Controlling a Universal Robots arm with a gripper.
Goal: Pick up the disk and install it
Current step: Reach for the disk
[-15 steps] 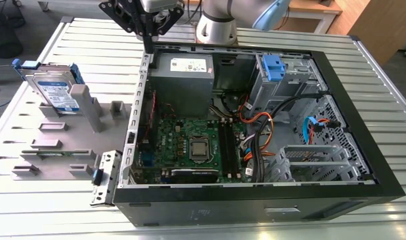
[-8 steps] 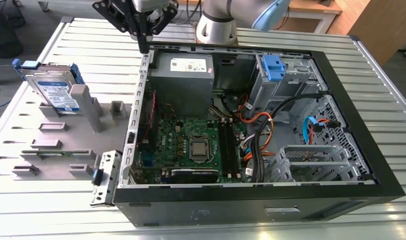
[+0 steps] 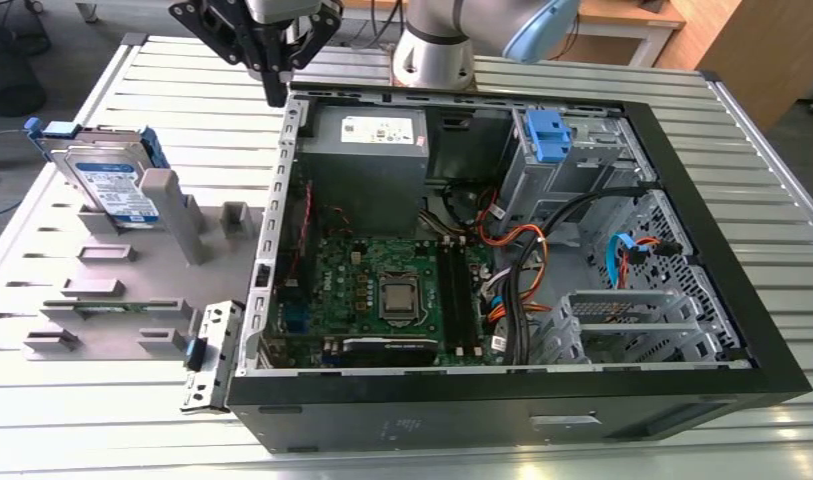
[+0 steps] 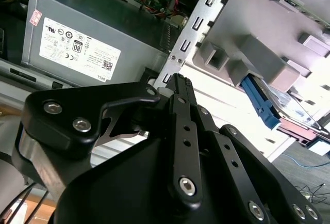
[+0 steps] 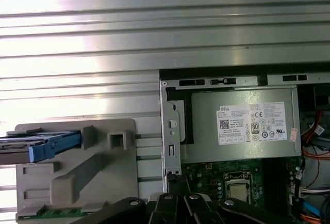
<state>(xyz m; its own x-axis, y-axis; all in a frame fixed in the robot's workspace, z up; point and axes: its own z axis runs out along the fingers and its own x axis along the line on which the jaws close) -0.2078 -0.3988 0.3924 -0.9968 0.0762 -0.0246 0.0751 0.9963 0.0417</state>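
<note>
Disk point(image 3: 106, 185), silver with blue rails, stands on edge in grey slotted holder point(image 3: 113, 300) at exterior view's left, bare ribbed metal counter point(image 3: 766, 150) around it. Pincer point(image 3: 275, 97), pinched narrow and empty, hangs at frame top, just above open black case point(image 3: 446, 420) wall, well apart from disk.

The disk point(image 3: 109, 190) showed glossy silver metal and blue plastic rails point(image 3: 55, 129); the ribbed metal table point(image 3: 780, 230) gleamed; the gripper point(image 3: 275, 96) was matt black; the power supply point(image 3: 363, 165), dull grey metal, bore a paper sticker point(image 3: 382, 128).
</note>
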